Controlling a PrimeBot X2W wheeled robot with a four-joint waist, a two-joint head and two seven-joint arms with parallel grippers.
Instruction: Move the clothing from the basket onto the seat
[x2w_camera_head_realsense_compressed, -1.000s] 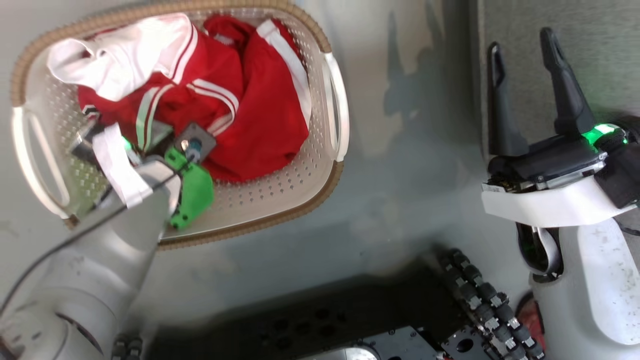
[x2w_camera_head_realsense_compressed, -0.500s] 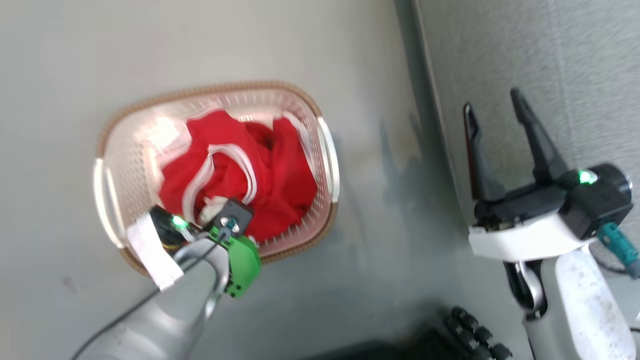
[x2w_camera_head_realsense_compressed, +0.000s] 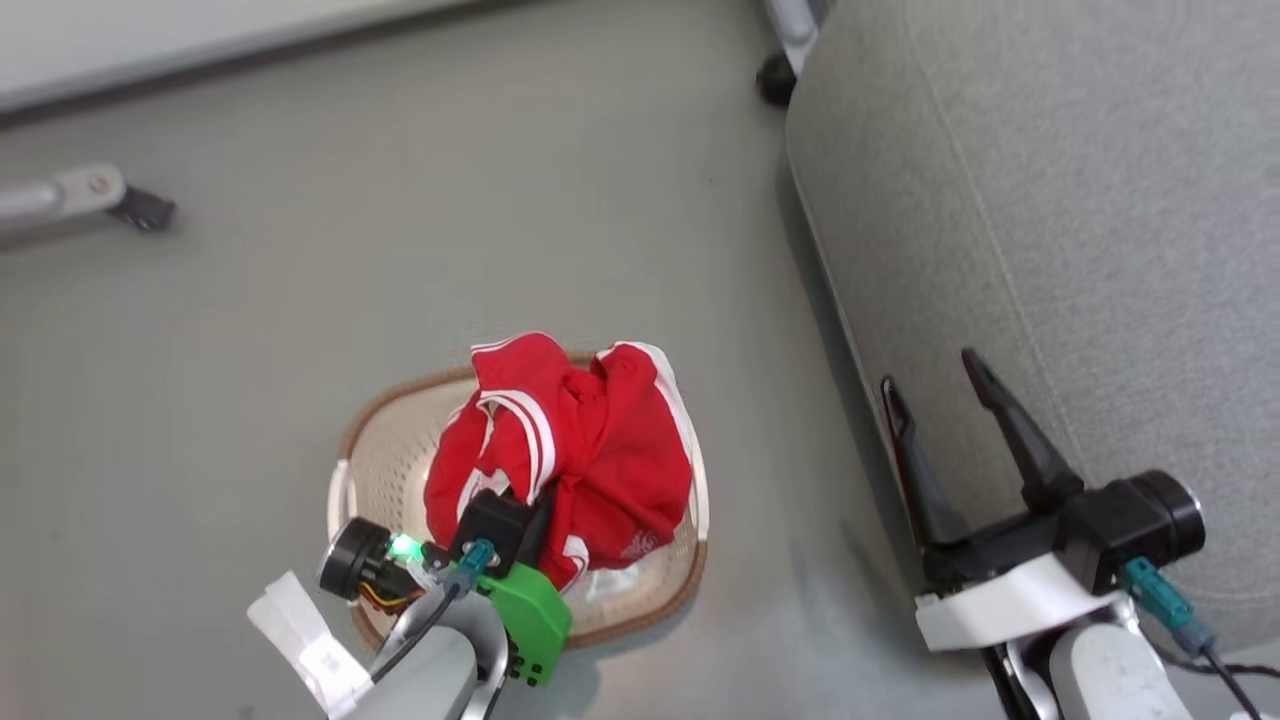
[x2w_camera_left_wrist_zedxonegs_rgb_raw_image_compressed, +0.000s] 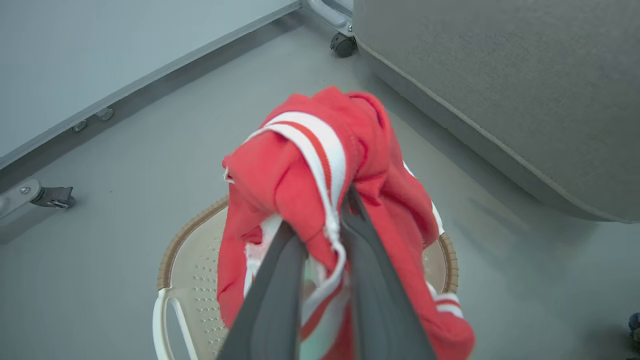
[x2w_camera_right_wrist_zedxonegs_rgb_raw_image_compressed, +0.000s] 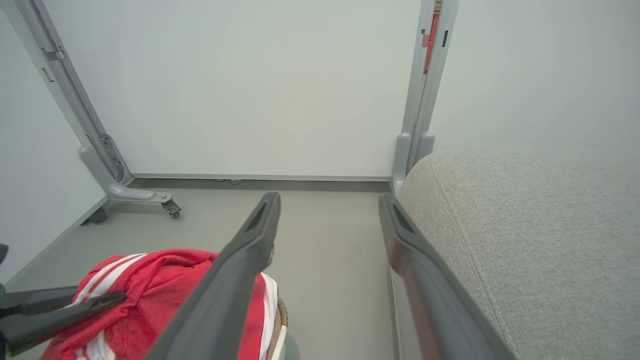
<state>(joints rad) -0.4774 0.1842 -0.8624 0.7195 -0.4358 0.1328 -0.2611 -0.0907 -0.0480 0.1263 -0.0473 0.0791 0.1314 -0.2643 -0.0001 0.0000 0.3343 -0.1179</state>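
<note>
Above the basket (x2w_camera_head_realsense_compressed: 385, 470) — pinching a fold of the clothing (x2w_camera_left_wrist_zedxonegs_rgb_raw_image_compressed: 310, 165) in the nearly closed left tool (x2w_camera_left_wrist_zedxonegs_rgb_raw_image_compressed: 322, 235).
Could slip free mid-swing, given a thin hold on bunched trim; could snag the rim by a trailing hem, or drop to the floor (x2w_camera_head_realsense_compressed: 400, 250) short of the seat (x2w_camera_head_realsense_compressed: 1050, 200). Holding nothing in the right tool (x2w_camera_head_realsense_compressed: 928, 370), spread wide beside the seat. Cannot make out the left fingertips under cloth, nor the lower hem — cut off.

Right gripper (x2w_camera_right_wrist_zedxonegs_rgb_raw_image_compressed: 328, 200) jaws spread, red clothing (x2w_camera_right_wrist_zedxonegs_rgb_raw_image_compressed: 150, 285) left, grey seat (x2w_camera_right_wrist_zedxonegs_rgb_raw_image_compressed: 525, 225) right
</note>
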